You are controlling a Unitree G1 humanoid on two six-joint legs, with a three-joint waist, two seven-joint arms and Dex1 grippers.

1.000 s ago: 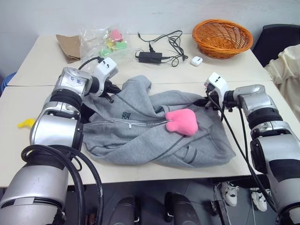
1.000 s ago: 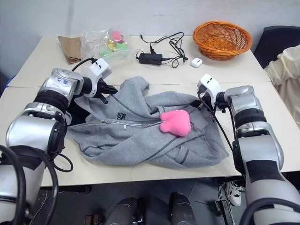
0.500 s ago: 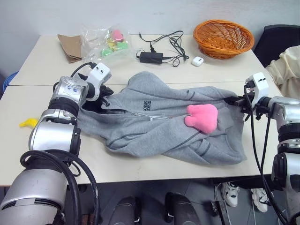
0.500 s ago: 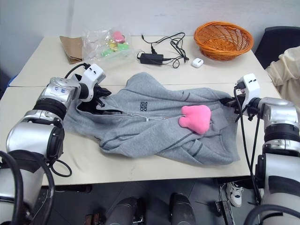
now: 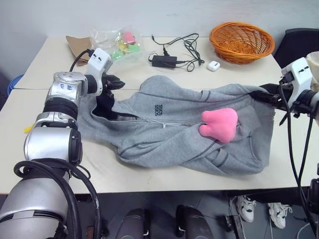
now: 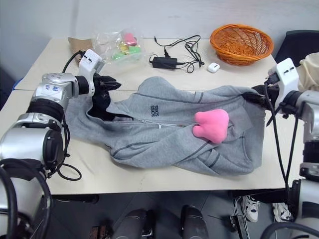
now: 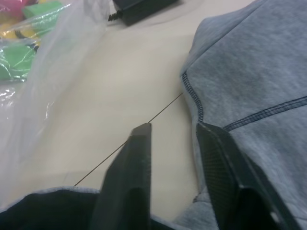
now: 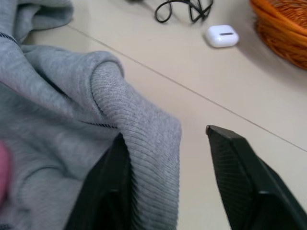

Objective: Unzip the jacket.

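The table (image 5: 149, 174) is carrying everything, and the jacket (image 5: 164, 134) is lying spread across its near half, reaching from my left gripper to my right one, with its zip line running along the middle and a pink plush (image 5: 219, 124) sitting on it toward the right edge. The orange basket (image 5: 241, 41) is standing at the far right corner, and a clear bag of coloured items (image 5: 117, 42) is lying near the far left corner, beside a brown paper piece (image 5: 79, 44). A black adapter with cable (image 5: 172, 55) is resting along the far edge, a small white case (image 5: 214, 65) next to it. My left gripper (image 7: 172, 136) is hovering with fingers spread, nothing between them. My right gripper (image 8: 165, 143) is standing open too, the jacket's ribbed hem lying between its fingers, unpinched.
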